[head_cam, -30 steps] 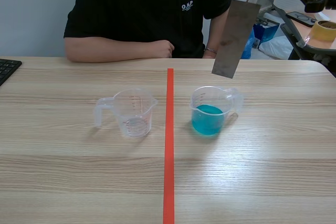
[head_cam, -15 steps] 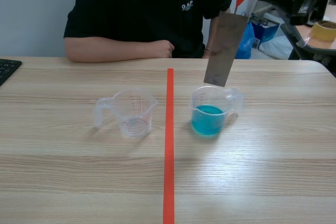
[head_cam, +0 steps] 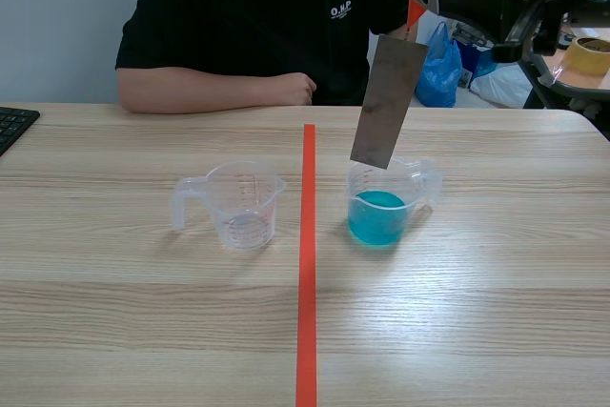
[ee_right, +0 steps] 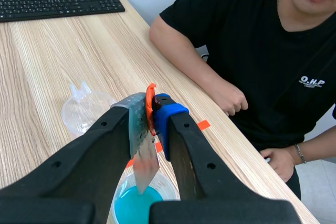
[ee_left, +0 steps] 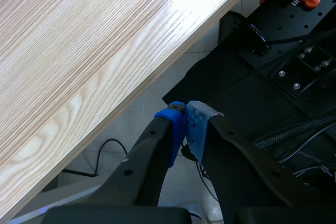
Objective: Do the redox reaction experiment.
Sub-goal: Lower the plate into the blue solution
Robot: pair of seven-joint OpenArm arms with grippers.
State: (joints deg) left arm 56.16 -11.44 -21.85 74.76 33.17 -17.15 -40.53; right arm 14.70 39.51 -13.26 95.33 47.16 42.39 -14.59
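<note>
So the right gripper (head_cam: 416, 9) is up high at the far right, pinched shut on the orange-taped top end of the metal strip (head_cam: 386, 102). The strip hangs tilted, with its lower end over the mouth of the cup of blue liquid (head_cam: 386, 205), about level with the rim. From the right wrist view the tip lines up with the blue, but I can't tell if it's touching the liquid.

That cup sits just right of the red tape line (head_cam: 307, 264), handle pointing right. The empty cup (head_cam: 238, 205) is on the other side of the line with its handle pointing left, and the two cups are well apart.

A person (head_cam: 267, 16) sits at the far edge with a forearm resting on the table (head_cam: 477, 331), right behind the cups. A keyboard (head_cam: 14, 126) pokes in at the far left edge. Off the table behind the right arm there's a blue bag (head_cam: 438, 69) and a roll of tape (head_cam: 586, 54) on a side surface.

The left gripper (ee_left: 186, 124) is below the table's edge, off to the side, pads pressed together on nothing.

Between the cups and the near edge it's plain wood grain and the red line.
</note>
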